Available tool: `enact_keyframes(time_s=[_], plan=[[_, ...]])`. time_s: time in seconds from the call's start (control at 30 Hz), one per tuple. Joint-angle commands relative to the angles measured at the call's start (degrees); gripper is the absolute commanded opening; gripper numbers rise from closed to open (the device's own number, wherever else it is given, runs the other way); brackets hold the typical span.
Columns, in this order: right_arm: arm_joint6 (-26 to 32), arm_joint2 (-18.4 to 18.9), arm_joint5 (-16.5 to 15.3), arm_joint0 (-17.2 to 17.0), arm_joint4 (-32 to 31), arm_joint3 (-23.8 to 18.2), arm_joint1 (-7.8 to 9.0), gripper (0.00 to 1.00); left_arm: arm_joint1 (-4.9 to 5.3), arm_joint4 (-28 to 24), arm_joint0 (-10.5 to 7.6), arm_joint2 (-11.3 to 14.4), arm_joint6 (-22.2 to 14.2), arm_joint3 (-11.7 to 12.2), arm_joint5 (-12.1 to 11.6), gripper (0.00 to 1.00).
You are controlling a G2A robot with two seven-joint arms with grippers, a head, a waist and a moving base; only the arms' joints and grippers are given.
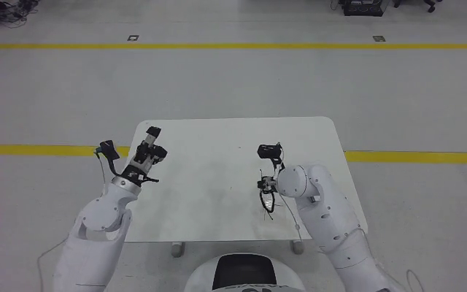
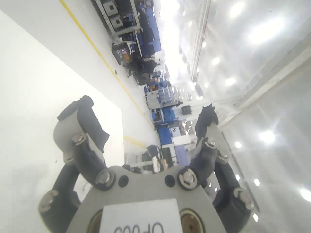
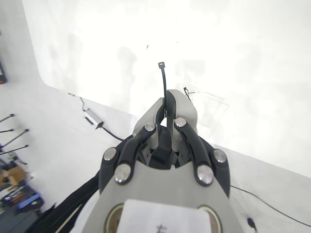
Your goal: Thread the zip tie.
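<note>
The black zip tie (image 3: 164, 83) stands up out of my right gripper (image 3: 166, 109), which is shut on its strap; the square head (image 3: 161, 64) is at the free end. From above, the right gripper (image 1: 265, 187) hangs over the right middle of the white table (image 1: 211, 157), and the thin tie (image 1: 268, 207) trails toward the far edge. My left gripper (image 2: 145, 116) is open with nothing between its fingers. It is raised above the table's left edge (image 1: 152, 139), well apart from the tie.
The white table (image 3: 218, 25) has a rounded corner (image 2: 119, 110) close to the left gripper. Around it lies grey floor with yellow lines (image 1: 233, 46). A small box on a cable (image 3: 93, 119) lies on the floor below the table's edge.
</note>
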Motion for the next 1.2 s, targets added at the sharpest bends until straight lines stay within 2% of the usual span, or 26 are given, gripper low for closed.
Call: enact_keyframes(time_s=[0.0, 0.07, 0.1, 0.13, 0.17, 1.17], plan=[[0.09, 1.13, -0.18, 1.68, 3.39, 3.06, -0.78, 0.00, 0.24, 3.84, -0.66, 0.07, -2.40, 1.35, -4.10, 1.00], [0.40, 2.44, -0.18, 2.97, 7.06, 6.11, -1.69, 0.00, 0.37, 4.80, -1.23, -0.01, -3.76, 2.78, -6.95, 1.00], [0.31, 3.57, -0.18, 3.93, 11.05, 7.92, -2.40, 0.00, 0.47, 4.55, -1.65, 0.06, -5.50, 3.59, -9.44, 1.00], [-0.08, 3.98, -0.18, 4.33, 12.59, 8.78, -2.72, 0.00, 0.58, 4.78, -2.02, -0.45, -6.22, 4.55, -10.03, 1.00], [-0.08, 3.98, -0.18, 4.33, 12.59, 8.78, -2.72, 0.00, 0.67, 5.85, -2.37, -0.97, -5.83, 5.11, -10.03, 1.00], [-0.08, 3.98, -0.18, 4.33, 12.59, 8.78, -2.72, 0.00, 0.67, 5.85, -2.37, -0.97, -5.83, 5.11, -10.03, 1.00]])
